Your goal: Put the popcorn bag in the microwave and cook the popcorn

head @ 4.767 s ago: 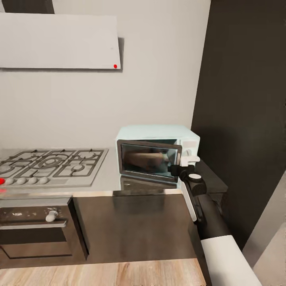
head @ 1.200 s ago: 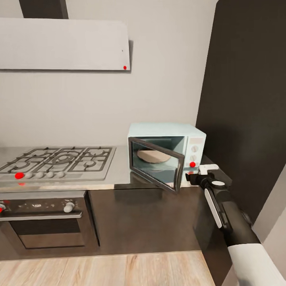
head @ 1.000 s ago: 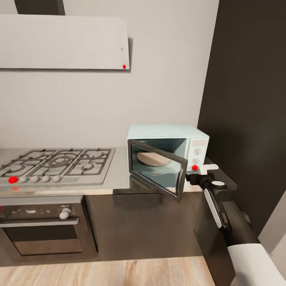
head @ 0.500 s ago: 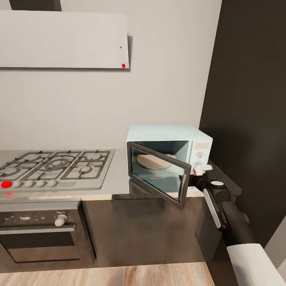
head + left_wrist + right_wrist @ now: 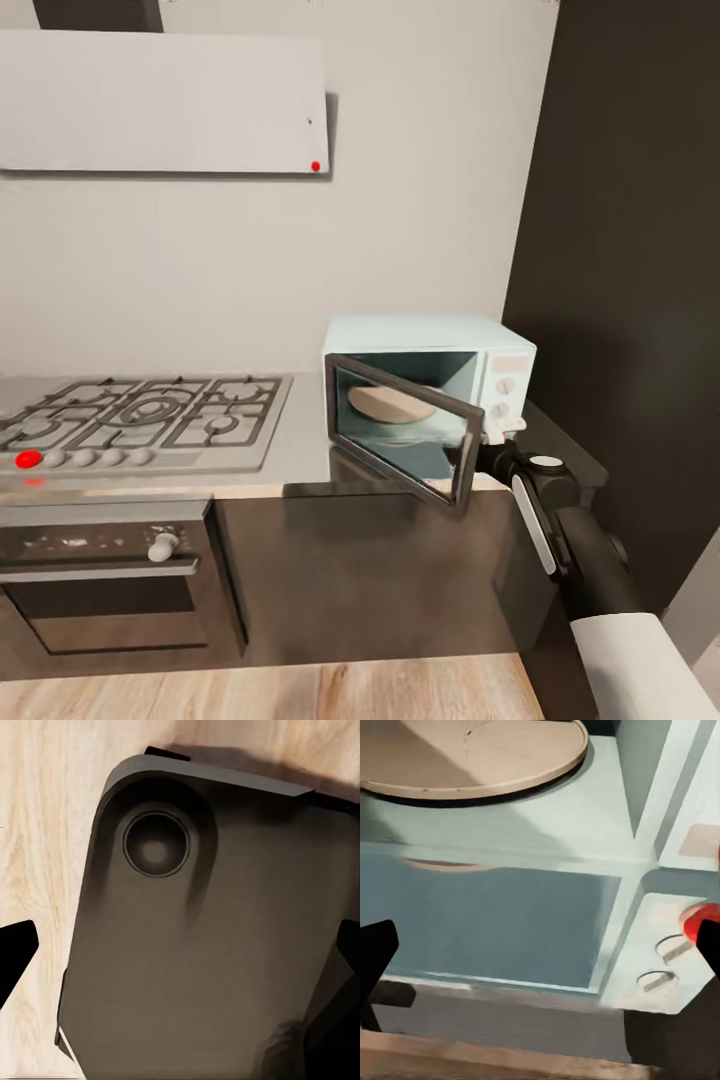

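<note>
The pale blue microwave (image 5: pixel 428 345) stands at the right end of the countertop (image 5: pixel 296 452). Its dark glass door (image 5: pixel 400 432) is swung out to about halfway, hinged at its left side. A tan turntable plate (image 5: pixel 389 404) lies inside the otherwise bare cavity (image 5: pixel 510 817). My right gripper (image 5: pixel 497 437) is open, just right of the door's free edge and below the white panel's knobs (image 5: pixel 503 397). In the right wrist view that gripper (image 5: pixel 540 952) faces the cavity floor and a red knob (image 5: pixel 701 918). My left gripper (image 5: pixel 180 964) is open over my own dark base (image 5: pixel 210 945). The popcorn bag is out of view.
A grey gas hob (image 5: pixel 140 415) takes up the left of the counter, with a black oven (image 5: pixel 100 590) under it and a white hood (image 5: pixel 160 100) above. A tall dark cabinet (image 5: pixel 630 250) walls off the right side. Wood floor (image 5: pixel 270 690) runs in front.
The microwave door, nearly shut 4.8 s ago, now stands swung out. My right gripper has edged in toward the microwave's front by the door's free edge. The view itself has shifted slightly.
</note>
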Motion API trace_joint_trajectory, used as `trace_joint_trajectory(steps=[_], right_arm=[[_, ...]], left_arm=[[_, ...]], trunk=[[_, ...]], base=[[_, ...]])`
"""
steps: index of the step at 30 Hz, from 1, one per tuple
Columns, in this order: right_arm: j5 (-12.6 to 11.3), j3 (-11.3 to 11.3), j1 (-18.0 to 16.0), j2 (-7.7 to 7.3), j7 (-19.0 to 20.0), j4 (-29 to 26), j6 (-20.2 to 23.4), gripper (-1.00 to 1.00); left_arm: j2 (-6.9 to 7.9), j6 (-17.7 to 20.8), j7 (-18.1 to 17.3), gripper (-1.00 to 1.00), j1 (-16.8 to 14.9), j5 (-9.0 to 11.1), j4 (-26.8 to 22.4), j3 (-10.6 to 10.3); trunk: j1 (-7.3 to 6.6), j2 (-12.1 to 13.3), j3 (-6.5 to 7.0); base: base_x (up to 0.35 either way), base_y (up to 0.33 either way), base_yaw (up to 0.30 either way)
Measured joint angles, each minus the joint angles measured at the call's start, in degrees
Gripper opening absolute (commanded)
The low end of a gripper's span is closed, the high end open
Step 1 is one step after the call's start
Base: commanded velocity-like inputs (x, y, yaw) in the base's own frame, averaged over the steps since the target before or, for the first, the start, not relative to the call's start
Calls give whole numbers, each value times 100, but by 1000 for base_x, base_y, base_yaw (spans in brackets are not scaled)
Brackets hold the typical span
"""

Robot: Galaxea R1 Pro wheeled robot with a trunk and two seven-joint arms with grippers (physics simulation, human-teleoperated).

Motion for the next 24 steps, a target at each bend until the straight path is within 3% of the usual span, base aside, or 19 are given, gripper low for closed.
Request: trace_joint_trajectory(steps=[15, 19, 24], right_arm=[[27, -1, -1, 8, -4, 26, 7, 100], [19, -1, 2, 14, 0, 35, -6, 100], [1, 0, 0, 159, 22, 8, -43, 100]], left_arm=[[4, 1, 3, 100, -4, 0, -1, 0], [13, 0, 4, 100, -2, 6, -1, -8], [18, -1, 3, 100, 3, 9, 1, -7]], trunk=[[0, 0, 0], [-2, 0, 0], [-3, 0, 0]], base=[[-257, 220, 0], [-84, 295, 0], [-6, 287, 0]])
